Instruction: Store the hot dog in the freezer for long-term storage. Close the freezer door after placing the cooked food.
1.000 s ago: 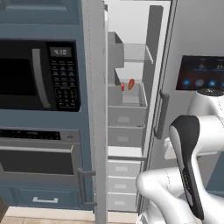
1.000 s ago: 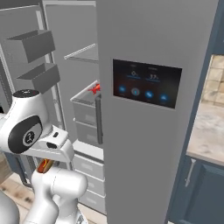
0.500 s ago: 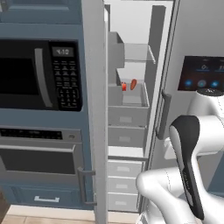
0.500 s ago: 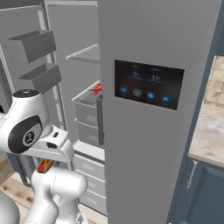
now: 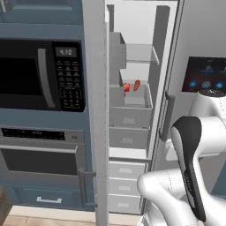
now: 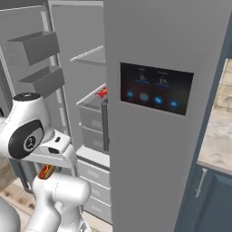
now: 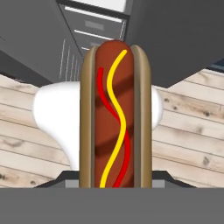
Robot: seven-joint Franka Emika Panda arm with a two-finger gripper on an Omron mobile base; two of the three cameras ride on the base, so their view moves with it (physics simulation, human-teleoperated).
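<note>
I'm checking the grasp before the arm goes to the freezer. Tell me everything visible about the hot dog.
The hot dog has a tan-brown bun on both sides of a dark red-brown sausage topped with wavy yellow and red lines. It points away from the hand, lengthwise, held at its near end by the shut gripper. It hangs above pale wooden floor, outside the freezer.

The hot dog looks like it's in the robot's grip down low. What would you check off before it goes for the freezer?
1. Hot dog held in the shut end effector: ok.
2. Freezer door open: ok.
3. Freezer shelves visible and within view: ok.
4. Free spot beside the red items in the drawer: ok.
5. Hot dog raised to shelf height: not ok, it hangs low by the robot's body.
</note>
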